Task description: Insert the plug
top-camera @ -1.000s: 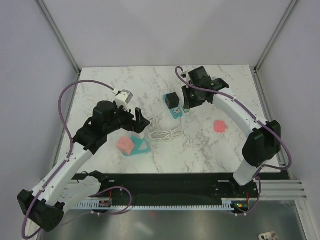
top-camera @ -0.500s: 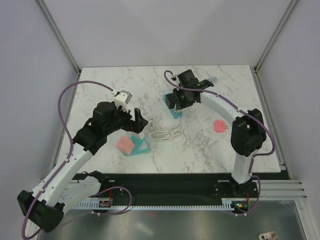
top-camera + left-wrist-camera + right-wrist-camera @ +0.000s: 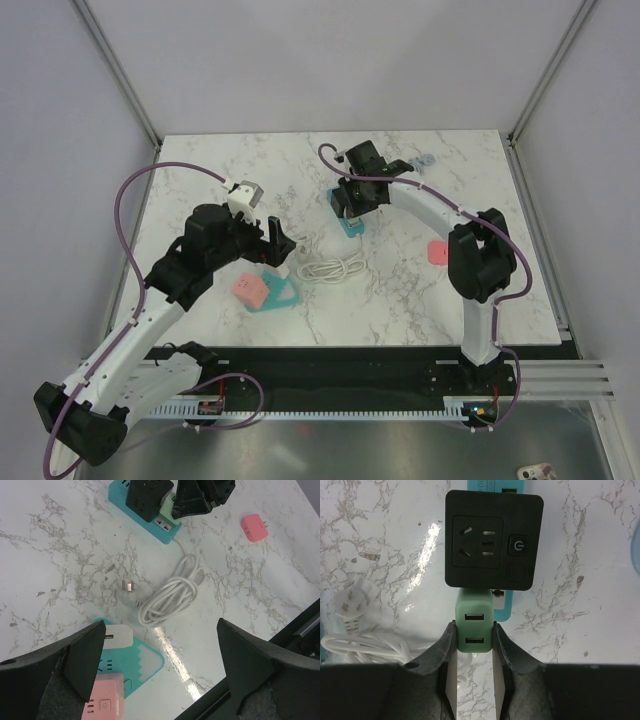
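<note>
My right gripper (image 3: 475, 645) is shut on a green USB charger plug (image 3: 475, 628), its two USB ports facing the camera. The plug sits over the near end of a teal power strip (image 3: 502, 611), right beside a black cube socket (image 3: 493, 539) plugged into that strip. I cannot tell whether its prongs are in the strip. In the top view the right gripper (image 3: 352, 205) is over this strip (image 3: 350, 228). My left gripper (image 3: 165, 680) is open and empty, hovering above the table; in the top view it (image 3: 275, 245) is left of the white cable.
A coiled white cable (image 3: 332, 268) with its plug (image 3: 129, 591) lies mid-table. A second teal strip (image 3: 145, 665) carries a pink cube (image 3: 102, 700) and a white plug (image 3: 117, 636). A loose pink plug (image 3: 438, 252) lies to the right. A small grey-blue item (image 3: 425, 160) lies at the back.
My right gripper has swung left from beside the teal strip to over its near end, with the green plug. The left arm has not moved.
</note>
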Available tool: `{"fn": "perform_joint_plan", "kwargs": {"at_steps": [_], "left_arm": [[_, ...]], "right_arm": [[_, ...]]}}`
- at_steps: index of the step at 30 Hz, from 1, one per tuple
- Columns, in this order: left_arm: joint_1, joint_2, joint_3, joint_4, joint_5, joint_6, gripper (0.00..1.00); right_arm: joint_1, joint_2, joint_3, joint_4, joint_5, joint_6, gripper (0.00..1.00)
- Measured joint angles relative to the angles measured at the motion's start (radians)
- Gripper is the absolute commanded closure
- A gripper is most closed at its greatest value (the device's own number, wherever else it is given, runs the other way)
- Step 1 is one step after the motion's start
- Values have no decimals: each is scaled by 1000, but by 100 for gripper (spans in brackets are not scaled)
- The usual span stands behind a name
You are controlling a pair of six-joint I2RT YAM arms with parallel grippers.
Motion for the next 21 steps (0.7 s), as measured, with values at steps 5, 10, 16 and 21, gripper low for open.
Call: {"fn": "perform_joint_plan", "kwargs": {"at_steps": [5, 10, 16, 21], "left_arm": [[0, -2, -1, 0, 0, 0, 1], [0, -7, -3, 0, 0, 0, 1], [0, -8, -4, 0, 0, 0, 1], [0, -8, -4, 0, 0, 0, 1]], "right_arm": [[11, 13, 0, 14, 21, 0, 100], [19, 18, -6, 28, 39, 0, 100], [23, 18, -23, 44, 66, -7, 100], [24, 18, -44, 54, 77, -9, 100]]}}
